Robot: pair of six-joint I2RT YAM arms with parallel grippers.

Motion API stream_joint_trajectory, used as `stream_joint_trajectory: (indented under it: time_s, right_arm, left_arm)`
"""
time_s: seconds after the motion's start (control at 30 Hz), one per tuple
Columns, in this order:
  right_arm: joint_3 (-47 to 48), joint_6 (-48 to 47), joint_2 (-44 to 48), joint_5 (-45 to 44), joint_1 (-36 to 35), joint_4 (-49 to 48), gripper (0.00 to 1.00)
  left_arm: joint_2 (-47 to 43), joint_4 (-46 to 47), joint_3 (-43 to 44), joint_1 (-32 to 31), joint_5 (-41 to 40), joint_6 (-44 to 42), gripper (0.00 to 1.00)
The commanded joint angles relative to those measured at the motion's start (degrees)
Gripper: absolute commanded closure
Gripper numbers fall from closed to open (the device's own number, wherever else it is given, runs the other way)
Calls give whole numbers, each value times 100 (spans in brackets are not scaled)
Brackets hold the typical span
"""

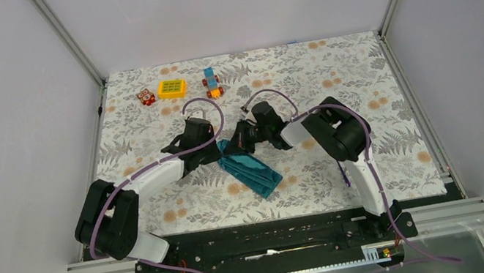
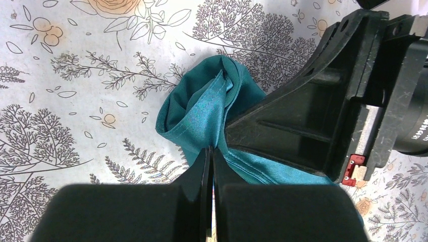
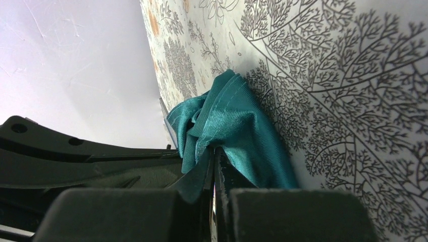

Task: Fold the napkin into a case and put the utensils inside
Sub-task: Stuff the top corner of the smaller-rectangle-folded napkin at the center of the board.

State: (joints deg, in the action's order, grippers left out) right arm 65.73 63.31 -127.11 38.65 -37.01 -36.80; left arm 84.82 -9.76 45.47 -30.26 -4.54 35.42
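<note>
The dark teal napkin [image 1: 250, 169] lies bunched into a narrow diagonal strip in the middle of the table. Both grippers meet at its upper end. My left gripper [image 2: 211, 149] is shut, pinching a hemmed fold of the napkin [image 2: 209, 113] at the fingertips. My right gripper [image 3: 214, 149] is shut too, with the napkin [image 3: 237, 126] caught between its tips. In the top view the left gripper [image 1: 215, 150] and the right gripper [image 1: 234, 144] stand close together over the cloth. The right gripper's black body [image 2: 323, 101] fills the right of the left wrist view. The utensils are partly hidden under my right arm.
Three toy pieces stand at the back left of the table: a small red-brown block [image 1: 146, 97], a yellow block [image 1: 172, 89] and a blue-and-orange stack [image 1: 212, 82]. The floral tablecloth [image 1: 364, 86] covers the table, with white walls on three sides.
</note>
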Motion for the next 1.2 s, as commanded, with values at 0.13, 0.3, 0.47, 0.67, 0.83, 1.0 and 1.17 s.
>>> stream_joint_trajectory:
  time_s: [0.13,0.3,0.47,0.67,0.83,1.0,1.17]
  right_arm:
    - [-96,49,486,93,-73,-363,99]
    - [26,67,340,125,-90,-375,97]
    - [647,-16,-201,120,-268,-181,95]
    - [1105,-303,-666,-309,-319,527,95]
    - [1036,-573,-387,-132,-262,834,91]
    - [776,-629,-69,79,-265,829,82]
    - [743,-690,36,95,-262,872,81]
  left_arm:
    - [-37,91,115,3,-83,-4,100]
    - [-69,122,103,3,-43,-7,100]
    - [-76,193,82,4,101,15,100]
    - [-132,188,32,115,90,246,100]
    - [-191,-69,-21,310,-275,333,100]
    - [-229,-172,-136,372,-406,386,100]
    - [-400,-30,-351,383,-296,382,100]
